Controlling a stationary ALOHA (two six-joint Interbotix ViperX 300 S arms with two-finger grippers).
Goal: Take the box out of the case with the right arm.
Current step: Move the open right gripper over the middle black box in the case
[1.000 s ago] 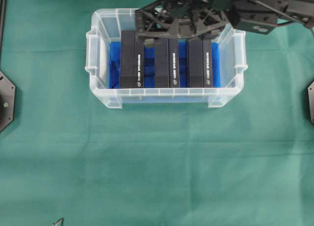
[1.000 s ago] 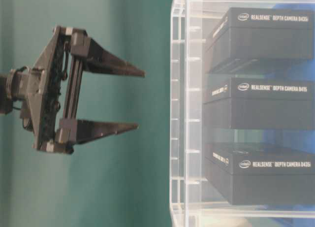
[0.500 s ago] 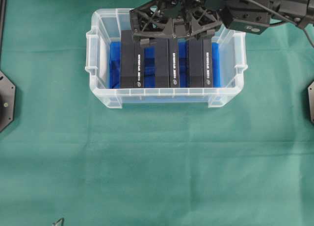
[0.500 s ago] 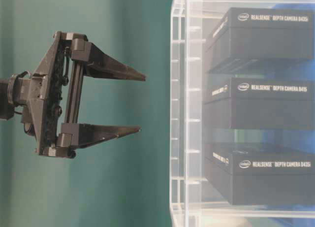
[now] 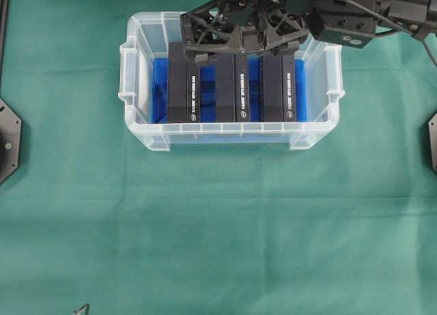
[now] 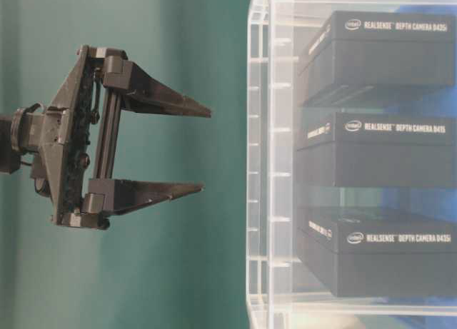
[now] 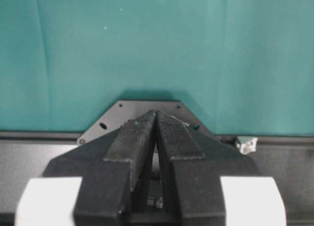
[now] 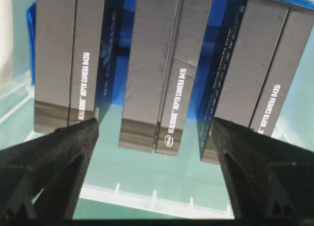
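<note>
Three black boxes [image 5: 234, 86] side by side in the clear blue-bottomed case [image 5: 136, 96], long axes running front-to-back, right gripper [image 5: 239, 52] spread wide above, holding nothing

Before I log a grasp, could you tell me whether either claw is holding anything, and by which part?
Nothing is held. The right claw hangs open above the boxes in the case, touching none; the left claw is shut on nothing.

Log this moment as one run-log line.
phase: approach | right tool: open, above case, holding nothing | boxes in case: three | middle box: between the fingers | left tool: shut, idle
</note>
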